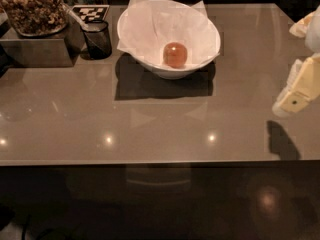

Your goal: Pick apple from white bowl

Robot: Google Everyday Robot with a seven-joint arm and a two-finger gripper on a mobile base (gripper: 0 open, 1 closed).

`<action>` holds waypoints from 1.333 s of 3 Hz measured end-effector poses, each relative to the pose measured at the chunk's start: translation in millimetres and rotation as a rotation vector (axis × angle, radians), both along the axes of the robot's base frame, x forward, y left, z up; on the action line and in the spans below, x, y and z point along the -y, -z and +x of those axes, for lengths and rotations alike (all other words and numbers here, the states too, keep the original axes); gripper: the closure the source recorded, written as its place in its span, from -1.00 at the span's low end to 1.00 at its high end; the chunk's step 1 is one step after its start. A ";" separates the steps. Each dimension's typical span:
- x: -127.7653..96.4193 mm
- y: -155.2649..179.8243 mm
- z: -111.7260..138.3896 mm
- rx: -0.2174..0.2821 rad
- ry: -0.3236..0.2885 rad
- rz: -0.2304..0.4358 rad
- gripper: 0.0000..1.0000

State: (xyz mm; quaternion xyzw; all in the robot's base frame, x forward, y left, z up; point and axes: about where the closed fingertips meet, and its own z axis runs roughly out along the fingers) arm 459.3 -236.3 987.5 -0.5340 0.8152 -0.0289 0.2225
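Note:
The apple (175, 54), small, round and reddish-orange, lies inside the white bowl (150, 66), a wide bowl lined with white paper whose corners stick up, at the back middle of the table. My gripper (295, 96) hangs above the table at the right edge of the view, cream-coloured, well to the right of the bowl and nearer the front. It is apart from the bowl and the apple. Its shadow falls on the table below it.
A small dark cup (97, 39) with a spoon stands just left of the bowl. A clear jar of nuts (32, 9) sits on a metal box (35, 51) at the back left. A checkered marker (90, 12) lies behind the cup. The table's front edge (150, 161) crosses the view.

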 end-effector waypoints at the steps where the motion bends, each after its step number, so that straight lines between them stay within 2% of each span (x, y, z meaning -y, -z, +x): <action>1: 25.3 -14.1 38.9 0.116 0.088 0.140 -1.00; 2: 34.1 -27.4 89.7 0.208 0.084 0.291 -1.00; 3: 32.1 -33.2 96.3 0.220 0.080 0.316 -1.00; 4: 34.8 -31.4 96.2 0.222 0.105 0.334 -1.00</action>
